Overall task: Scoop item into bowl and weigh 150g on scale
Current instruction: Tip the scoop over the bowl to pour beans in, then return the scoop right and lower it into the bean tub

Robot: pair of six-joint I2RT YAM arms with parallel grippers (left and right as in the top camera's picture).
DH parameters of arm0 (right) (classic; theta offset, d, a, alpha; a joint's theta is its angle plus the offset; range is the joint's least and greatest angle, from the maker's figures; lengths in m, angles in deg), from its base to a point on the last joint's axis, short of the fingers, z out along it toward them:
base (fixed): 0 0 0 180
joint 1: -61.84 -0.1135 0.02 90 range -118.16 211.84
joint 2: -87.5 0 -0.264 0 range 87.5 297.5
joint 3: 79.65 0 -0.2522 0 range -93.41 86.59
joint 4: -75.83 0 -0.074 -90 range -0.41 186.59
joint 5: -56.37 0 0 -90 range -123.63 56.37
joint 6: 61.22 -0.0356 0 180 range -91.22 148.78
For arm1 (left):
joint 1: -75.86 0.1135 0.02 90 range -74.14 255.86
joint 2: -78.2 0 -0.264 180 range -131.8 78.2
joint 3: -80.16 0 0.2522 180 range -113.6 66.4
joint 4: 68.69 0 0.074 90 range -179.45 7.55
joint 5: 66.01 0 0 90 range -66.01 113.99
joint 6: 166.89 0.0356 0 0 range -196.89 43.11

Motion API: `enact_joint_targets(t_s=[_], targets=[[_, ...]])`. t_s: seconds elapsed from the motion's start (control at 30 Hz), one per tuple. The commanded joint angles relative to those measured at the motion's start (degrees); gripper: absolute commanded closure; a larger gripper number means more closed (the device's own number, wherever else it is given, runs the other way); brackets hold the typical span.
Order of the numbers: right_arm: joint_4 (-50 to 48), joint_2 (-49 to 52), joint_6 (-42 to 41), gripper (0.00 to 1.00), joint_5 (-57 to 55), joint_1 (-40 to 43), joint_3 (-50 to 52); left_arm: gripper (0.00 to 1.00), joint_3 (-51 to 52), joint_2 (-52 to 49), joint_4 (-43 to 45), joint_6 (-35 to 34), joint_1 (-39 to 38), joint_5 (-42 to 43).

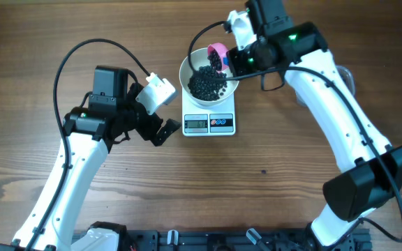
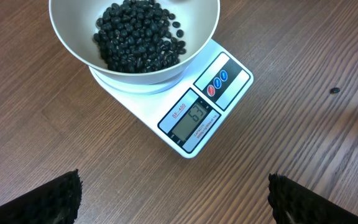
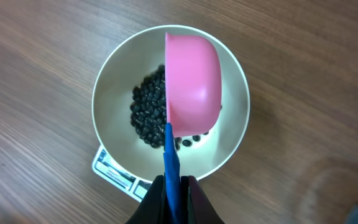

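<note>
Overhead cam: fixed above the table (image 1: 40,42), looks straight down from far off and takes in the whole workspace. Left wrist cam: close and low, tilted down and forward at the scale (image 2: 160,102) from its display side. The bowl (image 2: 73,43) is cut by the far edge, and my left gripper (image 2: 178,202) has a fingertip in each near corner. Right wrist cam: directly above the bowl, facing straight down, very near. The scoop (image 3: 194,81) sits mid-frame, my right gripper (image 3: 174,202) at the near edge. All three views share the bowl, beans (image 2: 138,37) and scale.
</note>
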Motion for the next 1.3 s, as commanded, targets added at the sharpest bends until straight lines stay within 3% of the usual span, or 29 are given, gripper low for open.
enact_joint_targets(t_s=[0.0,0.2,0.53,0.93,1.27], targets=[[-0.46,0.90,4.13,0.96,-9.62,-3.52,-1.40,0.00,-0.04,0.79,-0.02,1.11,-0.22,0.50],[-0.96,0.90,10.71,0.96,-19.93,-8.83,-1.40,0.00,-0.04,0.79,-0.02,1.11,-0.22,0.50],[-0.85,0.74,7.89,0.96,-16.44,-8.07,-1.40,0.00,-0.04,0.79,0.00,1.11,-0.22,0.50],[-0.39,-7.98,3.08,0.96,8.04,11.39,-1.42,0.00,-0.04,0.79,-0.02,1.11,-0.22,0.50],[13.22,-7.19,2.03,0.96,-1.92,27.30,-1.27,0.00,-0.04,0.79,-0.02,1.11,-0.22,0.50]])
